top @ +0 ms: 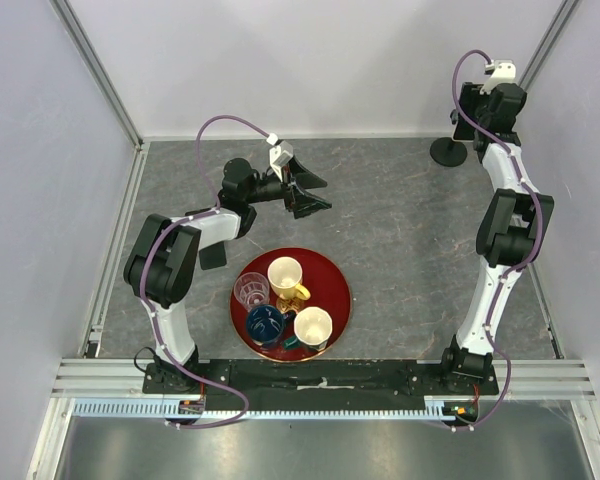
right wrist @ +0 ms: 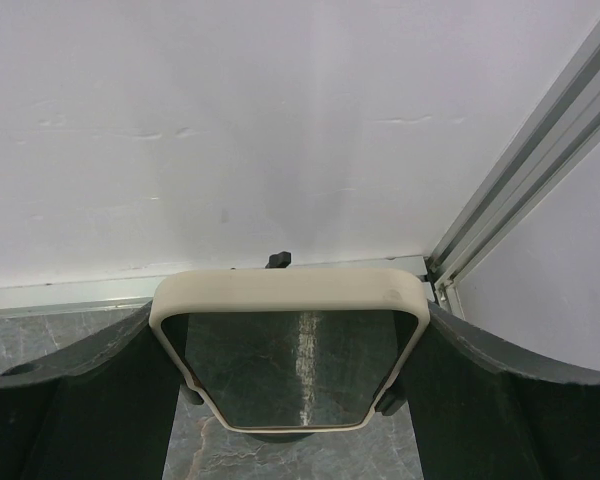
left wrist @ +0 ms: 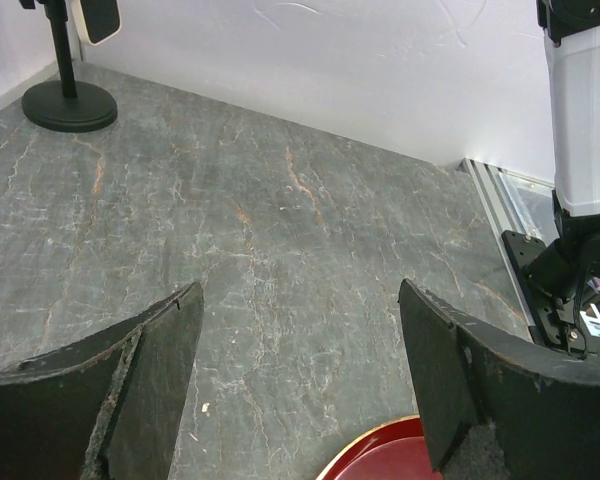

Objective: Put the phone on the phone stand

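Your right gripper [top: 476, 108] is clenched on the phone [right wrist: 292, 360] at the far right corner of the table, holding it up at the head of the phone stand [top: 448, 152]. You cannot tell if it sits in the clamp yet. By my reading, release and retreat are left. Your left gripper [left wrist: 302, 300] hangs spread and empty near the table's middle.

Colours: grey marbled tabletop [left wrist: 280, 250], rust veins.
phone [right wrist: 290, 350] cream rim, glossy black screen; phone stand [left wrist: 68, 105] black; tray [top: 335, 285] dark red.
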